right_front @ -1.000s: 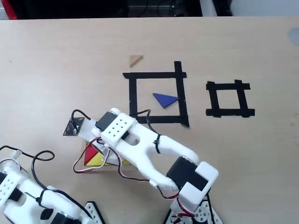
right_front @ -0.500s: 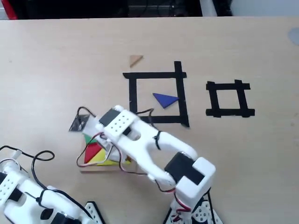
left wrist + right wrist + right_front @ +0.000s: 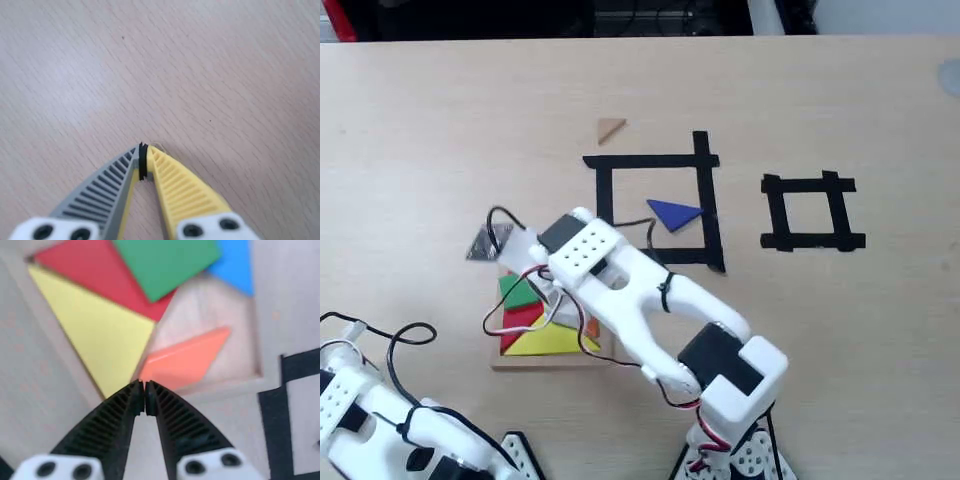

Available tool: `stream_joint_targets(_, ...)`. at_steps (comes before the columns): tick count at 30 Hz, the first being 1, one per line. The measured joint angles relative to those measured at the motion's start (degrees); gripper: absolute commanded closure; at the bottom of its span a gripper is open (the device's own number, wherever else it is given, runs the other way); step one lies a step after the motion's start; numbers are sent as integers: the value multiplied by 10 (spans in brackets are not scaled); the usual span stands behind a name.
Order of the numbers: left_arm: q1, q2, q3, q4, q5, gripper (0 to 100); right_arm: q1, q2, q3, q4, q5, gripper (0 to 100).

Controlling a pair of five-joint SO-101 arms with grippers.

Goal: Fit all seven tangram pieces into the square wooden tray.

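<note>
Nearest, we find the left end effector (image 3: pixel 144 155) pressed together and empty over bare tabletop (image 3: pixel 200 60). The right end effector (image 3: pixel 145 390), also pressed together and empty, hovers at the wooden tray (image 3: pixel 220 387) rim. Inside the tray lie a yellow triangle (image 3: pixel 100 335), red piece (image 3: pixel 95 272), green piece (image 3: pixel 165 262), light blue piece (image 3: pixel 235 265) and orange parallelogram (image 3: pixel 182 357). Farther off, a dark blue triangle (image 3: pixel 673 213) sits inside a black tape square (image 3: pixel 660 160), with a tan triangle (image 3: pixel 610 128) just beyond it.

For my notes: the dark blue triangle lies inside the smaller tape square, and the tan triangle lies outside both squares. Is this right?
No. In the high view the dark blue triangle lies inside the larger tape square, not the smaller tape square; the tan triangle does lie outside both.
</note>
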Motion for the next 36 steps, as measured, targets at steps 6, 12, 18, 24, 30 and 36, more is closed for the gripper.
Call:
stream_joint_targets(6,0,0,0,-1,0,970,1,7,-4,-64,0,987)
stream_joint_targets(12,-2,0,0,-1,0,970,1,55,-7,-117,1,987)
stream_joint_targets(18,-2,0,0,-1,0,970,6,71,-7,-131,4,987)
stream_joint_targets(24,-2,0,0,-1,0,970,46,71,-8,-108,4,987)
stream_joint_targets(30,-2,0,0,-1,0,970,30,71,-8,-65,4,987)
stream_joint_targets(36,-2,0,0,-1,0,970,4,71,-8,-33,4,987)
